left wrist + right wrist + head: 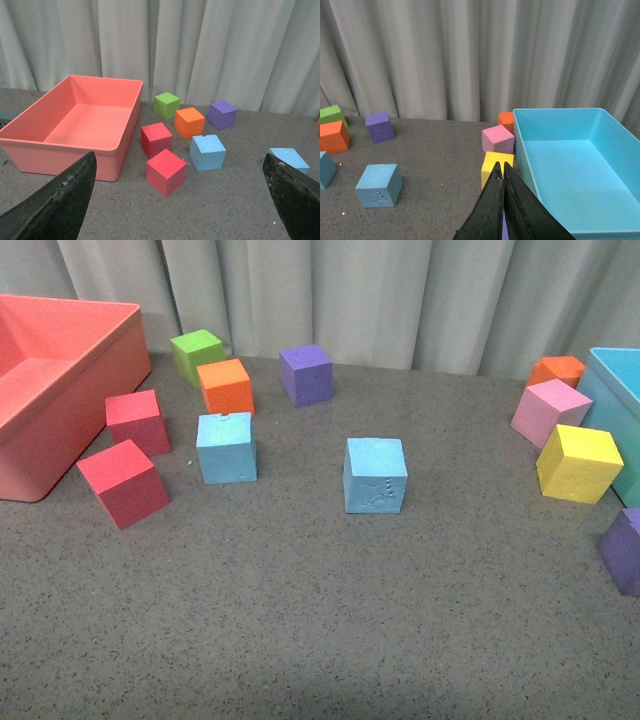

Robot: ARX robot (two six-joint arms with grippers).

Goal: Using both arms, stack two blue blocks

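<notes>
The plain blue block (207, 152) lies ahead of the left gripper (178, 154), whose fingers are spread wide. The scuffed blue block (379, 185) lies ahead of the right gripper (501, 167), whose fingers are pressed together. Both look like light, squashy foam, probably grippy: pinch gently across opposite flat faces.

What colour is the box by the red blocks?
Salmon pink; the box shows best in the left wrist view.
</notes>
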